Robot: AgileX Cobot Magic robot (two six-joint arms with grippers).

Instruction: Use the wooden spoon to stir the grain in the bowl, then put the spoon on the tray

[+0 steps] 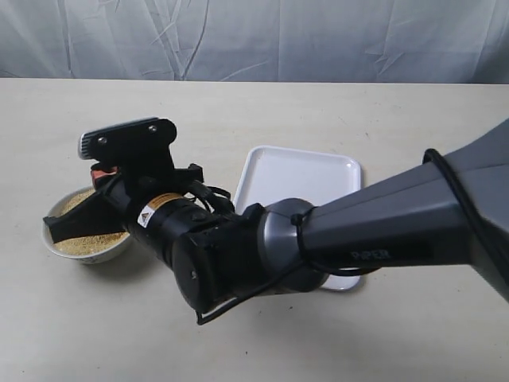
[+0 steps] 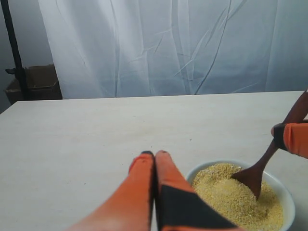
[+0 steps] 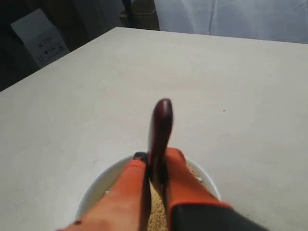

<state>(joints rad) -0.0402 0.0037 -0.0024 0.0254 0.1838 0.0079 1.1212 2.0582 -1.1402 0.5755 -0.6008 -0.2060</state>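
Note:
The white bowl of golden grain stands at the table's left, with the white tray to its right. My right gripper hangs over the bowl, shut on the handle of the dark wooden spoon. The spoon leans with its head dug into the grain. My left gripper is shut and holds nothing, well above the table just beside the bowl. I cannot make it out in the exterior view.
The right arm reaches from the right across the tray's near edge and hides part of it. A pale curtain hangs behind the table. A cardboard box sits beyond the table's far corner.

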